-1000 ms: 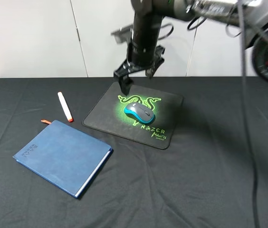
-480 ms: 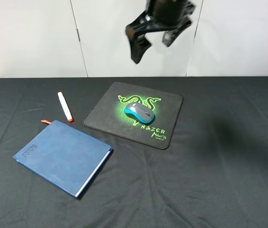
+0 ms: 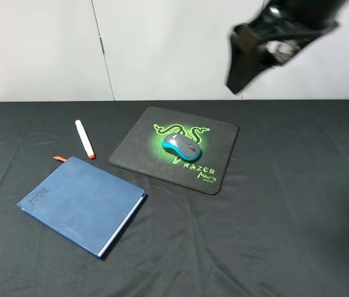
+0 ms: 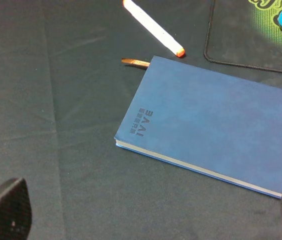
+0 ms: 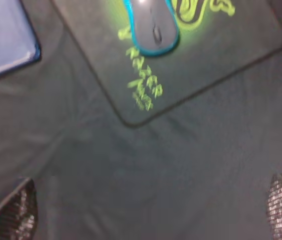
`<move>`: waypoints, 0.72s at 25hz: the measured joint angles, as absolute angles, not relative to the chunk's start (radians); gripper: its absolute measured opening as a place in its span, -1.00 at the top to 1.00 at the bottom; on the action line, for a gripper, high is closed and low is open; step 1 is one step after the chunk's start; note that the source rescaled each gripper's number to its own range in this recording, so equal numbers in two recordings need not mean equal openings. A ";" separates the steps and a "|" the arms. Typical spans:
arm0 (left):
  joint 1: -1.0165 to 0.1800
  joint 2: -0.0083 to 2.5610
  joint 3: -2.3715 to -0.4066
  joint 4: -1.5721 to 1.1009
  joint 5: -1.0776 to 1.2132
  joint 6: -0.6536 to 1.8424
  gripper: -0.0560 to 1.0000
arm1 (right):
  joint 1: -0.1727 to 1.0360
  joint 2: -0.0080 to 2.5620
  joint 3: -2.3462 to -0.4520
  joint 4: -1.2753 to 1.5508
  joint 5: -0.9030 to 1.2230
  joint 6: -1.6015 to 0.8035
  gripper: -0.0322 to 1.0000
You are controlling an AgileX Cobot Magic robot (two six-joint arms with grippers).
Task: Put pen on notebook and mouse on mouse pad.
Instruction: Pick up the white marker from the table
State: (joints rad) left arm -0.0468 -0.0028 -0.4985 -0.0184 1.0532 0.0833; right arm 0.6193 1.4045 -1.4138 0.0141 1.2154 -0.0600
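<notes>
Exterior high view: mouse [image 3: 182,147] sat on mouse pad [image 3: 224,139], over the green logo, so that half was judged done. Pen [image 3: 85,138] lay on the black tablecloth [image 3: 286,223], just beside the far corner of the notebook [image 3: 81,204] near the orange ribbon [image 3: 59,158] and not on the cover; that half was left to do. Right gripper [image 3: 255,55] was a dark blur high over the far right of the table, clear of everything, its spread unreadable here. Left gripper did not show in this view. Left wrist view: notebook [image 4: 211,135] lay closed with a bare cover, and the pen [image 4: 153,27] pointed its orange end at the notebook's corner; whether the two touched could not be told. Left gripper [image 4: 148,207] had its fingertips at opposite edges of the frame, spread wide, empty, hovering above the cloth by the notebook. Right wrist view: mouse [image 5: 152,25] rested on mouse pad [image 5: 231,55]; right gripper [image 5: 148,210] was likewise spread wide, holding and touching nothing
</notes>
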 joint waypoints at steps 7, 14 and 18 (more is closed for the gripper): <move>-0.047 -0.003 -0.498 -0.018 1.053 0.083 -1.00 | 0.619 1.158 -1.162 0.015 1.216 -0.046 -1.00; -0.047 -0.003 -0.498 -0.018 1.053 0.083 -1.00 | 0.619 0.918 -0.949 0.015 1.217 0.014 -1.00; -0.047 -0.003 -0.498 -0.019 1.053 0.083 -1.00 | 0.619 0.785 -0.861 0.015 1.218 0.033 -1.00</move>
State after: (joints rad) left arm -0.0468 -0.0028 -0.4985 -0.0191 1.0532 0.0833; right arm 0.6193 0.7851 -0.8609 0.0149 1.2177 0.0325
